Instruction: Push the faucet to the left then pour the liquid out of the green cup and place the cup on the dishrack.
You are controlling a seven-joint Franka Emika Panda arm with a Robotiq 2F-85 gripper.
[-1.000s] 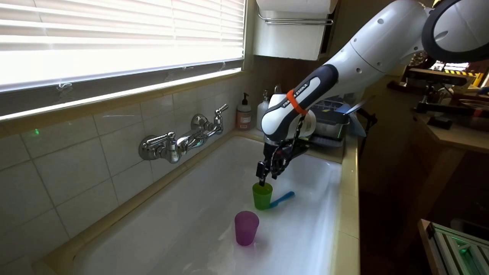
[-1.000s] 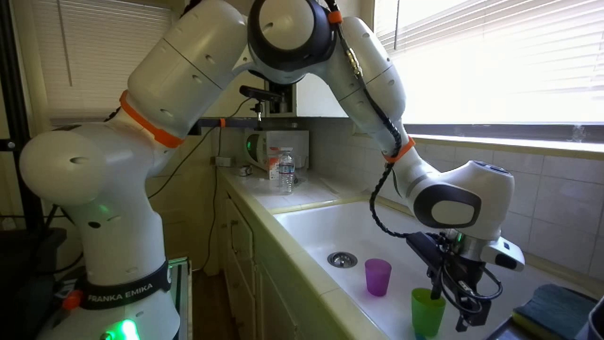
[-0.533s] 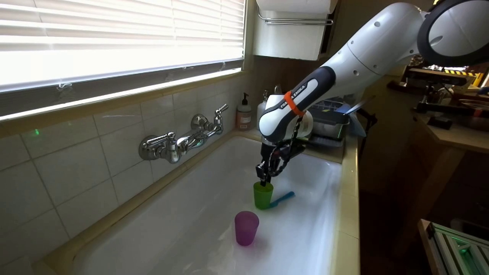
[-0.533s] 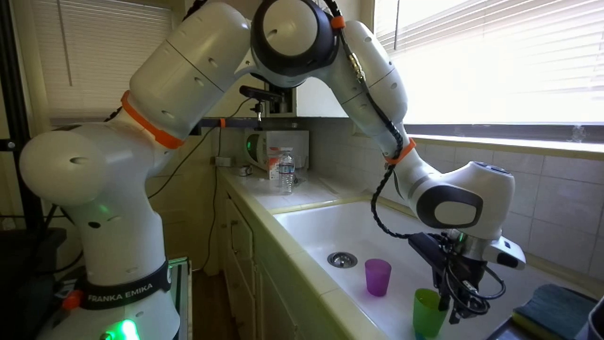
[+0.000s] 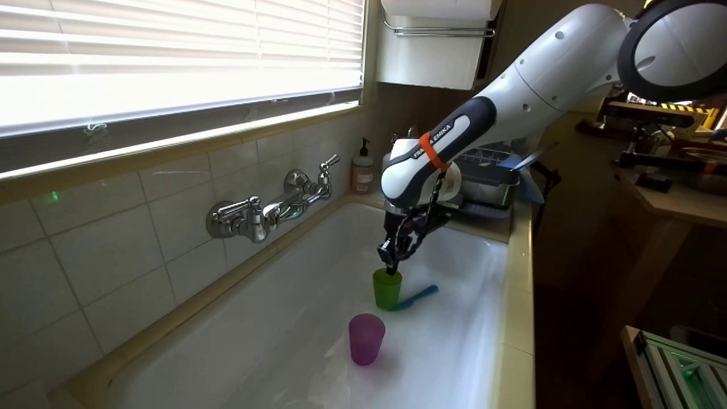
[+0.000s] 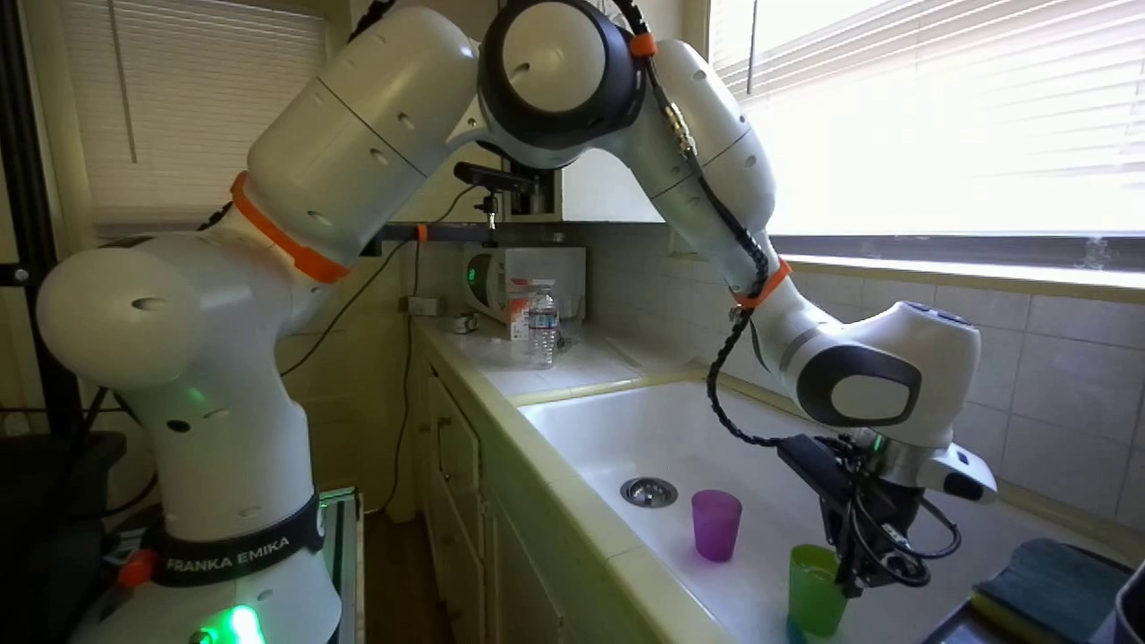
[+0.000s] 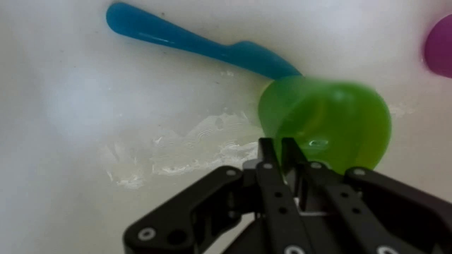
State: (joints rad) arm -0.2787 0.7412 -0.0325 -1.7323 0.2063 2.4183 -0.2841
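Tiled wall (image 5: 108, 244) is seen above the long edge of the sink (image 5: 272, 329) in both exterior views, while the faucet (image 5: 287, 210) and the drain (image 6: 648, 492) are each shown in an exterior view alone. Between the purple cup (image 5: 366, 339) and the short edge by the dishrack (image 5: 485, 172), the green cup (image 7: 335, 123) is held by the gripper (image 7: 277, 142), its wall pinched between nearly meeting fingers. By the wrist view the cup's glinting inside is shown, with the blue utensil (image 7: 212, 48) ending against or under its base; which cannot be told.
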